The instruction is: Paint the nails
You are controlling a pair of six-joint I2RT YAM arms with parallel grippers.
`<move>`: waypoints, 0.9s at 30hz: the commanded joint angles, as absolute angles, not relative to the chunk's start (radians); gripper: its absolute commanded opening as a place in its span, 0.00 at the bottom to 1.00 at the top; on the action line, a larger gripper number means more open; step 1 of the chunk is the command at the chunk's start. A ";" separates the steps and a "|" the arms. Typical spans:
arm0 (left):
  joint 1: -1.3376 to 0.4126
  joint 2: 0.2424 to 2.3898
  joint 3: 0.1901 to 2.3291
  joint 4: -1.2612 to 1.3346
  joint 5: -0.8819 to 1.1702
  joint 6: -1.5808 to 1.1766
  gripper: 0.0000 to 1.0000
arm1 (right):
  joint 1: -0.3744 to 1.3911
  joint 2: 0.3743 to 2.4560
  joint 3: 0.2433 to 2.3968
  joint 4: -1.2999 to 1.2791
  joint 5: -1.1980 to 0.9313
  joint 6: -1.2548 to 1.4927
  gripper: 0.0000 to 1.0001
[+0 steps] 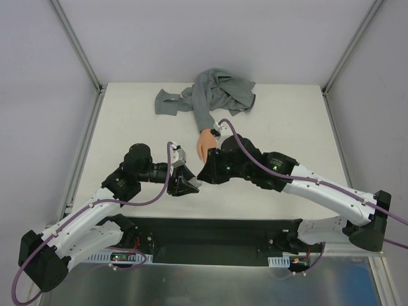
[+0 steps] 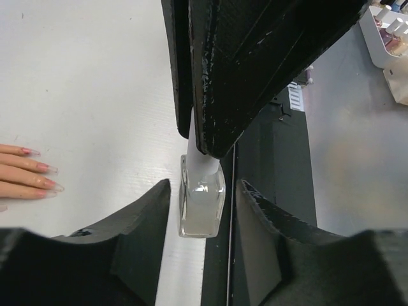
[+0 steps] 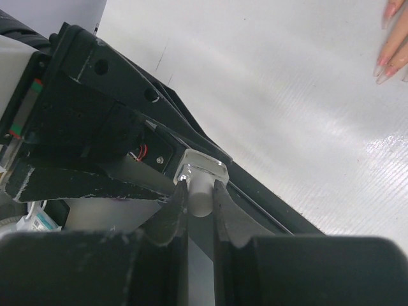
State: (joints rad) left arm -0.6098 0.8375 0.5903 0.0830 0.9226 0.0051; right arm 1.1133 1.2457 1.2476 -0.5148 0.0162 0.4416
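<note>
Gripping white cap (image 3: 201, 196) of bottle (image 2: 203, 213) with right gripper (image 3: 199, 191), jaws closed on it. Flanking glass body with left gripper (image 2: 203, 192), jaws partly open, small gaps both sides. Finding nails (image 2: 48, 176) close beside, on mannequin hand (image 1: 206, 145), fingertips pointing toward grippers; likely nearer right gripper.

No legible writing

No word, number or brand can be read in any of the three views. A white and teal printed carton (image 3: 35, 220) is glimpsed at the lower left edge of the right wrist view, but its print is too small and blurred to be made out. Small bottles (image 2: 394, 27) are seen in a white tray (image 2: 375, 43) at the upper right of the left wrist view, too small for any label to be read.
</note>
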 commanded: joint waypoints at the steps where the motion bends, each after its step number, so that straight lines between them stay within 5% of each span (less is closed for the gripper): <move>1: -0.618 0.825 0.598 0.095 0.943 0.049 0.39 | 1.135 1.224 1.282 -0.520 0.067 0.459 0.01; 6: -0.618 0.827 0.607 0.087 0.966 0.048 0.29 | 1.144 1.229 1.285 -0.519 0.074 0.463 0.01; 11: -0.618 0.830 0.624 0.072 0.967 0.043 0.00 | 1.154 1.230 1.285 -0.511 0.092 0.468 0.03; 16: -0.618 0.801 0.627 0.066 0.864 0.029 0.00 | 1.170 1.235 1.302 -0.529 0.178 0.474 0.26; 17: -0.618 0.798 0.627 0.066 0.851 0.026 0.00 | 1.180 1.241 1.307 -0.529 0.201 0.479 0.41; 20: -0.618 0.785 0.629 0.066 0.795 0.003 0.00 | 1.216 1.255 1.322 -0.531 0.328 0.499 0.63; 27: -0.617 0.747 0.629 0.067 0.700 -0.046 0.00 | 1.252 1.279 1.324 -0.462 0.486 0.525 0.60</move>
State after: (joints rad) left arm -0.6159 0.7910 0.5926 0.0429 0.7715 -0.0109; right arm 1.2407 1.2613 1.2846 -0.5125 0.3542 0.4938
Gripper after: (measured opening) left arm 0.211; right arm 0.613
